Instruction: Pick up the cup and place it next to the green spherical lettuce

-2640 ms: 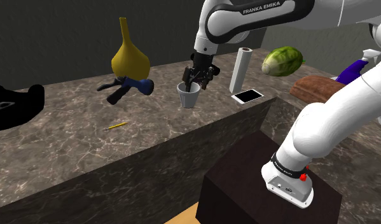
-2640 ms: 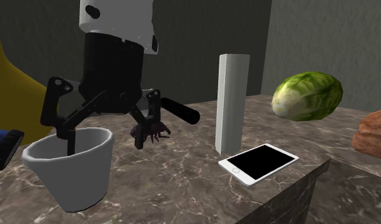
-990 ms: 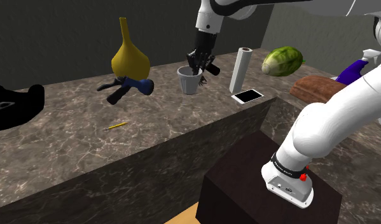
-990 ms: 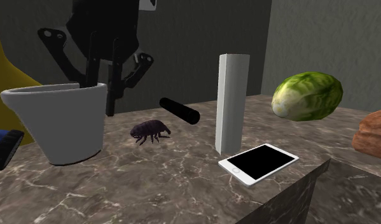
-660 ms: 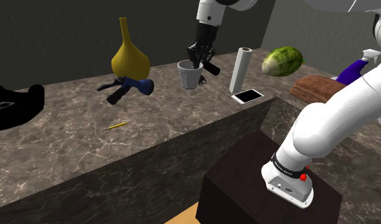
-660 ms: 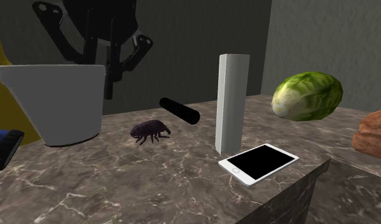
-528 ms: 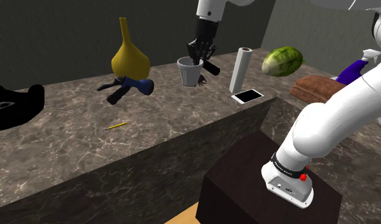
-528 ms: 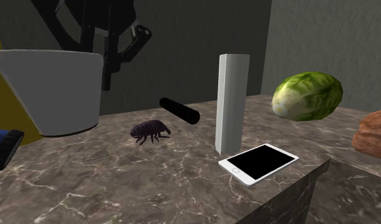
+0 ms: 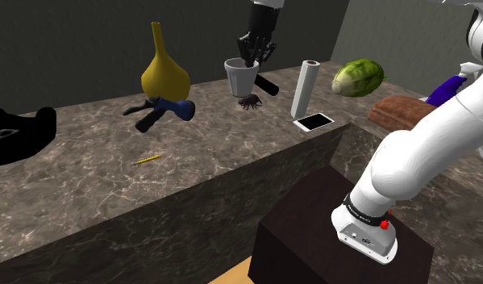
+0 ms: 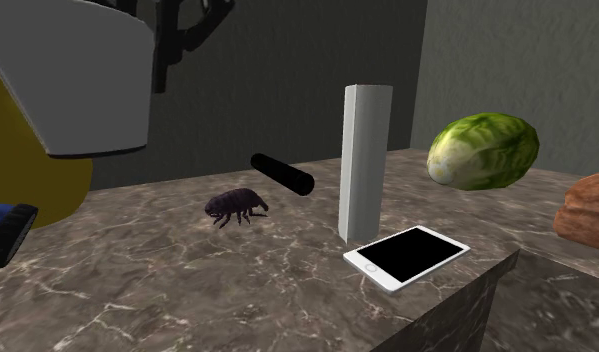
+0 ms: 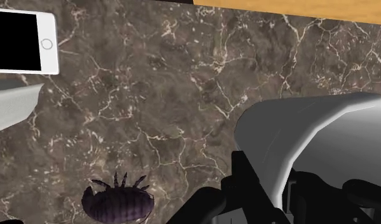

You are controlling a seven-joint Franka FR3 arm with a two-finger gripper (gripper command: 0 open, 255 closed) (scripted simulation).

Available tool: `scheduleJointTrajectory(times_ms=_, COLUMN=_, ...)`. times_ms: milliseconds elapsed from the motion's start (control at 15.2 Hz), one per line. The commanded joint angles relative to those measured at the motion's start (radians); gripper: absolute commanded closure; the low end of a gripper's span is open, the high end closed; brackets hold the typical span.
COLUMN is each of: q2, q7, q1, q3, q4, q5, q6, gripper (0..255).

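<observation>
A white-grey cup (image 9: pixel 241 77) hangs in the air above the brown marble counter (image 9: pixel 94 165), well off its surface. My black gripper (image 9: pixel 248 61) comes down from above and is shut on the cup's rim, one finger inside and one outside. In the second exterior view the cup (image 10: pixel 72 80) is high at the left with the fingers (image 10: pixel 165 50) at its rim. The wrist view has the cup's wall (image 11: pixel 303 137) clasped in my gripper (image 11: pixel 281 191). The green round lettuce (image 9: pixel 359 77) (image 10: pixel 484 150) lies further along the counter, beyond a tall white roll.
Below the cup are a dark bug (image 9: pixel 249 102) (image 11: pixel 117 202) and a black cylinder (image 9: pixel 267 85). The upright white roll (image 9: pixel 304 89) and a phone (image 9: pixel 314 122) lie between cup and lettuce. A yellow vase (image 9: pixel 164 73), a pencil (image 9: pixel 147 159) and a brown loaf (image 9: pixel 405 109) are also on the counter.
The gripper has risen with the cup in it, lifting the cup from near the counter to well above it. The other things have stayed put.
</observation>
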Motion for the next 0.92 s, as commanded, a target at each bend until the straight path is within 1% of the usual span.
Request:
scheduleJointTrajectory(times_ms=0, q2=0.004, q7=0.006, q1=0.000, q3=0.000, q4=0.031, q5=0.000, q6=-0.027, gripper=255)
scheduleJointTrajectory(times_ms=858, q2=0.079, q7=0.041, q1=0.000, q3=-0.005, q4=0.290, q5=-0.003, q6=-0.207, gripper=255)
